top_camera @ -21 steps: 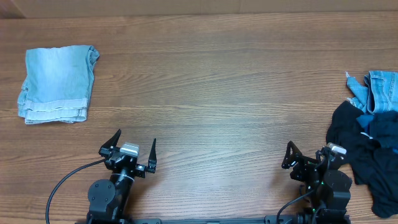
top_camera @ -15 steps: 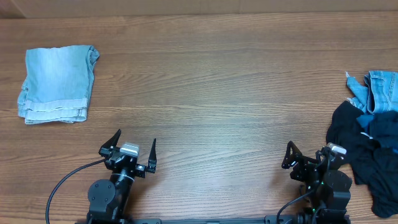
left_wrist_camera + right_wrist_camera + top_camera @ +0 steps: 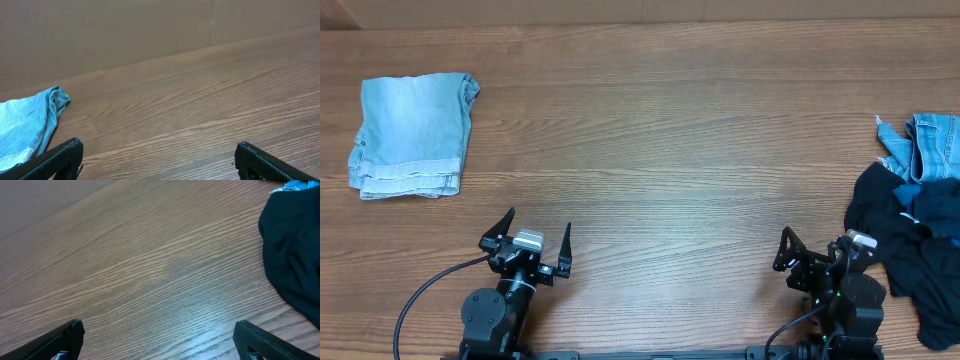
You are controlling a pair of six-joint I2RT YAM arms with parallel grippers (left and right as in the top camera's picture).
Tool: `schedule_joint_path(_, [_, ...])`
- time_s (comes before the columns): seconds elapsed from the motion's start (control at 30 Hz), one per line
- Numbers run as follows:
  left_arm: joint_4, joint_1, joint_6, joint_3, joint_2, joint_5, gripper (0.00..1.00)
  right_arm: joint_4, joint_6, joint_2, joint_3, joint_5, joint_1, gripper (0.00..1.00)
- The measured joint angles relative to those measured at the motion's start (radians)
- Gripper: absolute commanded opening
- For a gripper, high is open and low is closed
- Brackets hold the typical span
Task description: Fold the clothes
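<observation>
Resting at the bottom edge of the overhead view, the left gripper [image 3: 538, 222] and the right gripper [image 3: 815, 245] both stand spread wide and empty. Just right of the right gripper lies the dark heap [image 3: 900, 235] of unfolded clothes, crumpled, with no clear long axis. Light-blue denim [image 3: 932, 145] sits just beyond it. The right arm is judged far nearer. Farthest, at upper left, a folded denim piece [image 3: 412, 135] lies on the table [image 3: 670, 120].

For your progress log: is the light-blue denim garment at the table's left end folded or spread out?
Folded. The denim garment lies as a compact rectangle, layered hem edges stacked along one side.
</observation>
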Motion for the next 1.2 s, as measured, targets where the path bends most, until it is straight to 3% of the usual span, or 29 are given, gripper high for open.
schedule_joint_path(0.67, [0.000,0.000,0.000,0.000,0.000,0.000,1.00,0.001,0.000,0.000,0.000,0.000,0.000,1.00])
schedule_joint_path(0.73, [0.000,0.000,0.000,0.000,0.000,0.000,1.00,0.072,0.002,0.001,-0.002,0.002,0.000,1.00])
schedule_joint_path(0.8, [0.000,0.000,0.000,0.000,0.002,0.000,1.00,0.178,0.054,0.000,-0.006,-0.082,0.000,1.00])
schedule_joint_path(1.03, [0.000,0.000,0.000,0.000,0.003,0.000,1.00,0.275,0.184,0.000,-0.010,-0.335,0.000,1.00])
schedule_joint_path(1.13, [0.000,0.000,0.000,0.000,0.003,0.000,1.00,0.265,0.196,0.048,0.100,-0.348,0.000,1.00])
schedule_joint_path(1.2, [0.001,0.000,0.000,0.000,0.004,0.000,1.00,0.205,0.198,0.155,0.277,-0.329,0.000,1.00])
